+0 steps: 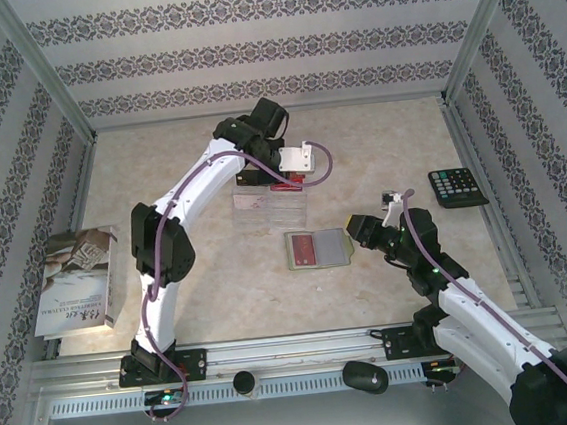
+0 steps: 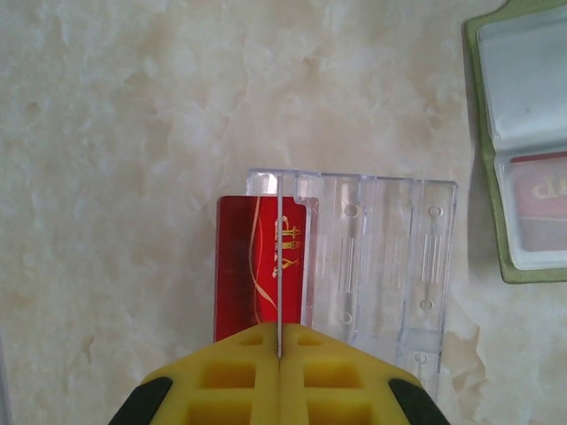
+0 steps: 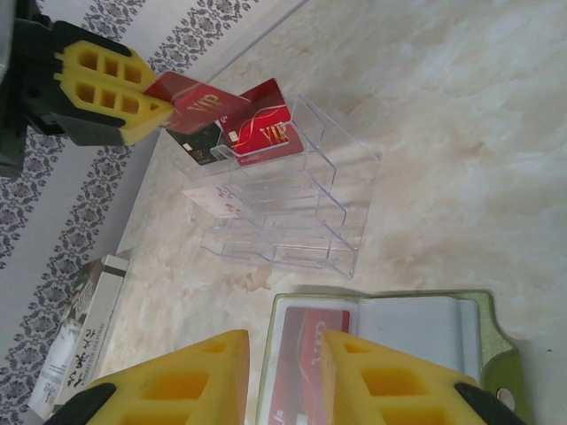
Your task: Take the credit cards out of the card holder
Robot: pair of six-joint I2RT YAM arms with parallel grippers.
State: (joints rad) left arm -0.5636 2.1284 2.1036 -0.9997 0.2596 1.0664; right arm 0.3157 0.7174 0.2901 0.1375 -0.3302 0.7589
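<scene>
Yellow-padded right gripper (image 3: 285, 347) sits slightly spread at the olive-green folding card holder (image 3: 493, 332), one red plastic card (image 1: 301, 250) left inside. Beyond, the left gripper (image 2: 279, 354) pinches a red gold-lettered card (image 3: 199, 102) over the clear tiered plastic rack (image 3: 345, 204). Best lowered square into a tier before letting go.

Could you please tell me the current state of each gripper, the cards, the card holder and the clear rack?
left gripper: fingers shut.
held red card: pinched by the left fingers, tilted above the rack.
clear rack: on the table, with a racked red card and a black card in it.
card holder: lying open.
sleeved red card: inside the holder.
right gripper: fingers apart over the holder's edge.
</scene>
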